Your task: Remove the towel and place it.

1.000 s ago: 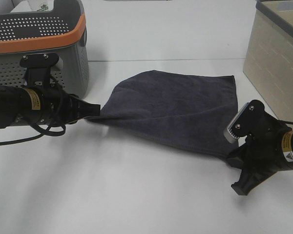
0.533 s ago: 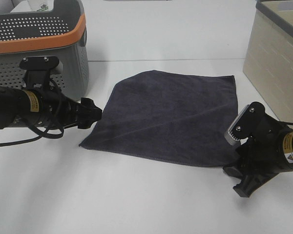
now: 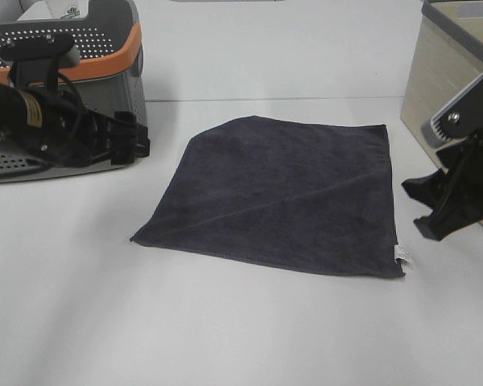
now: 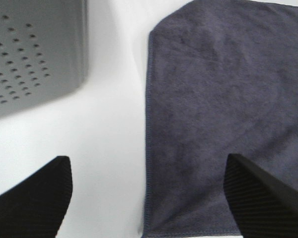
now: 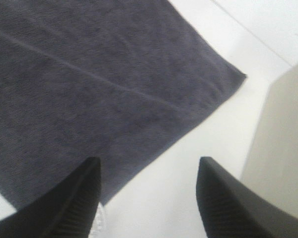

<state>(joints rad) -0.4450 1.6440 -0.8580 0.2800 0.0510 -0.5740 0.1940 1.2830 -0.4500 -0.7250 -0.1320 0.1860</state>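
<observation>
You are looking at the square dark charcoal-grey microfibre towel (image 3: 286, 197) lying spread flat on the white tabletop (image 3: 225, 330), one diagonal crease across it, stitched edges showing all round. Its small white tag (image 3: 402, 254) sits at the near right corner; any print on it is too small to read. Bare table lies open on the near side and behind the cloth. To the left stands the grey perforated plastic basket with an orange rim (image 3: 105, 64), apart from the towel's left edge; to the right, the beige box with a grey rim (image 3: 447, 96), near the far right corner. Your left gripper (image 3: 133, 138) hangs in front of the basket, fingers spread and empty. Your right gripper (image 3: 431, 211) hovers just off the towel's right edge, fingers parted, holding nothing. Yellow labels on the left arm are unreadable. The left wrist view alone shows the hem stitching (image 4: 148, 124) closely; the right wrist view shows the crease (image 5: 89, 74) and the box wall (image 5: 280, 148).
</observation>
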